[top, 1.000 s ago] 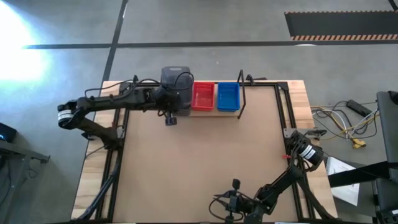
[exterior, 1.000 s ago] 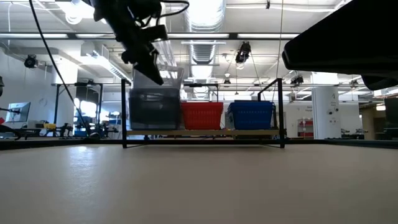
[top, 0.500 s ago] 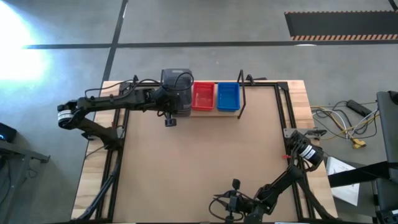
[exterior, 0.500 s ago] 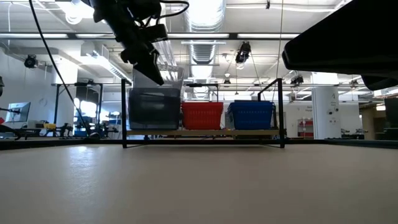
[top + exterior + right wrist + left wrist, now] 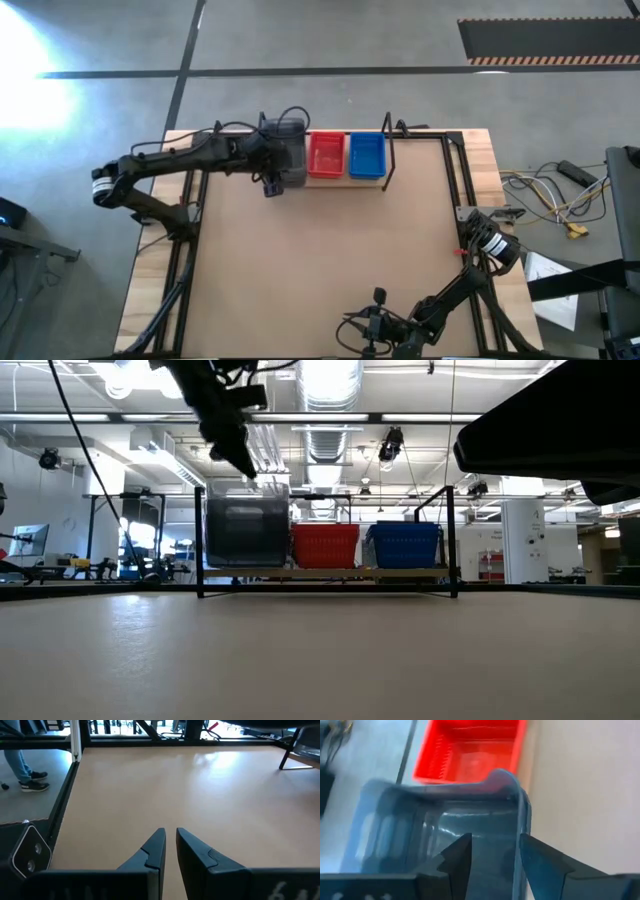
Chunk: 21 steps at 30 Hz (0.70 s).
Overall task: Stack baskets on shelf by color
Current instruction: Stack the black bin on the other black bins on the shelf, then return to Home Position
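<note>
Step in hand: we judge this to be the seating of the top grey basket (image 5: 287, 157) on the grey stack at the left end of the shelf (image 5: 330, 574).
Left gripper (image 5: 492, 852): its fingers sit spread, one either side of the grey basket's near wall; we cannot tell whether they are pinching it or just clear of it.
Basket positions: the grey stack stands just beside the red basket (image 5: 326, 155), with the blue basket (image 5: 366, 154) next along; all sit on the shelf at the far edge of the table (image 5: 330, 270).
Procedure: we would hold the wall level, confirm the basket nests squarely, then widen the fingers and lift straight up, clear of the red basket's rim.
Right gripper (image 5: 170, 845): parked low over bare table at the near side, its fingers almost together with a narrow gap, holding nothing.
Hard to make out: the wrist view is blurred, and stack counts cannot be read from above.
Hidden: the contact between the nested grey baskets.
</note>
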Motion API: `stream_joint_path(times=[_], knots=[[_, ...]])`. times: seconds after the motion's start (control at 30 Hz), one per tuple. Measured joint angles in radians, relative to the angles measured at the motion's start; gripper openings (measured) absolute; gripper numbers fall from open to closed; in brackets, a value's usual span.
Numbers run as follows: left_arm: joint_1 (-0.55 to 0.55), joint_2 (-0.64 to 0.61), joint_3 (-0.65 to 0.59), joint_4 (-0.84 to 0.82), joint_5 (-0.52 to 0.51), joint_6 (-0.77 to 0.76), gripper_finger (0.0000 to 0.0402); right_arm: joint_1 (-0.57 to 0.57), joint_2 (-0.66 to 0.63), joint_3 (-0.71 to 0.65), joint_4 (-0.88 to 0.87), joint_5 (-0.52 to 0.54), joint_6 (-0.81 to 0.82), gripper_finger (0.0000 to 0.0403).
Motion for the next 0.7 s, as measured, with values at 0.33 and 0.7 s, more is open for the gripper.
stream_joint_path(times=[0.33, 0.7], knots=[[-0.234, -0.123, 0.004, -0.206, -0.084, -0.404, 0.0152, 0.000, -0.017, -0.020, -0.021, -0.098, 0.004, 0.0038], [-0.896, -0.310, -0.464, 0.344, -0.411, -0.809, 0.0152, -0.036, -0.209, -0.205, -0.071, -0.296, 0.111, 0.0038]])
